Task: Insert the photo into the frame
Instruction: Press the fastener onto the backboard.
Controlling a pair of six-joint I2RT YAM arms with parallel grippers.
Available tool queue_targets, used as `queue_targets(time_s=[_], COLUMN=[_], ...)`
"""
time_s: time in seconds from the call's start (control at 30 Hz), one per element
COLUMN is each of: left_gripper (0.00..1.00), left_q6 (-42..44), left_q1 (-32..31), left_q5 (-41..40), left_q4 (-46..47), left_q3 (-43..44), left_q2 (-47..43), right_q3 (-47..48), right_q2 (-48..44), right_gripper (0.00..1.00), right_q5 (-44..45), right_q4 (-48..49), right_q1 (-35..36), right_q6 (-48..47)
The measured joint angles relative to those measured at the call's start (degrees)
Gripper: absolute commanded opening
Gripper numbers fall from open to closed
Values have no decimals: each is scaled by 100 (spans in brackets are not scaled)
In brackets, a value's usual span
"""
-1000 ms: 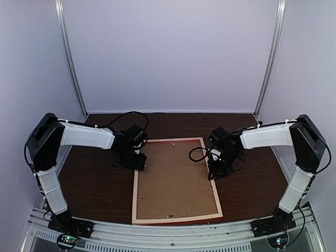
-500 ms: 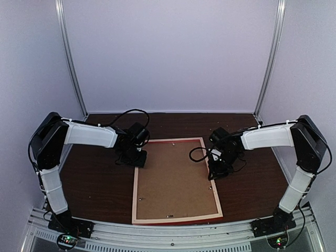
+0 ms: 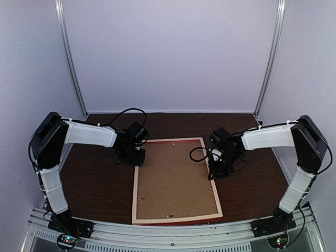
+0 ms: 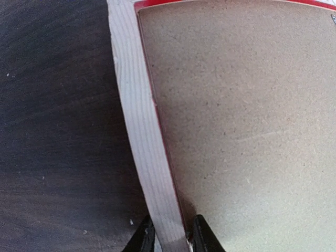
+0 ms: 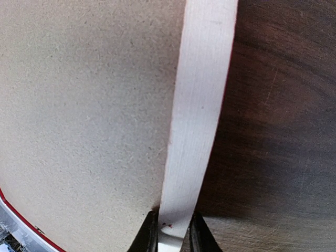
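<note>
The table (image 3: 94, 178) is dark wood. The frame (image 3: 136, 194) lies flat on it, back side up, pale wood rails showing with a red lip at the inner edge. Its long axis runs from the near edge away from the arm bases, skewed slightly. The board (image 3: 176, 178), plain brown, fills the frame's opening.

The photo is not in view anywhere. Whether it lies beneath the board cannot be told.

The left gripper (image 3: 137, 157) is at the frame's left rail, close to the far left corner. It is narrowed onto that rail, one finger (image 4: 144, 239) outside it and the other on the board side.

The right gripper (image 3: 214, 172) is at the frame's right rail, about halfway down from the far end. It pinches that rail likewise, a finger (image 5: 148, 233) each side.

Judgement: both arms grip opposite long rails, the left toward the far end, the right nearer the near end than the left. Any lift or turn would therefore pivot about the near short rail. Uneven raising risks twisting the thin frame or letting the board slip out.
</note>
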Motion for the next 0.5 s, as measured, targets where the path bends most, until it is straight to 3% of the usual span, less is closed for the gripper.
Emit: queue_targets(time_s=[0.37, 0.5], left_gripper=[19, 28], left_q6=[-210, -267], left_q1=[50, 66], left_q5=[96, 146], left_q4=[219, 293], left_q3=[-199, -273], left_q2=[-122, -179], right_q3=[-31, -31], right_q2=[-17, -17], right_gripper=[12, 12], right_q5=[-17, -20], right_q4=[37, 39], right_q1=[-9, -9], right_q6=[7, 9])
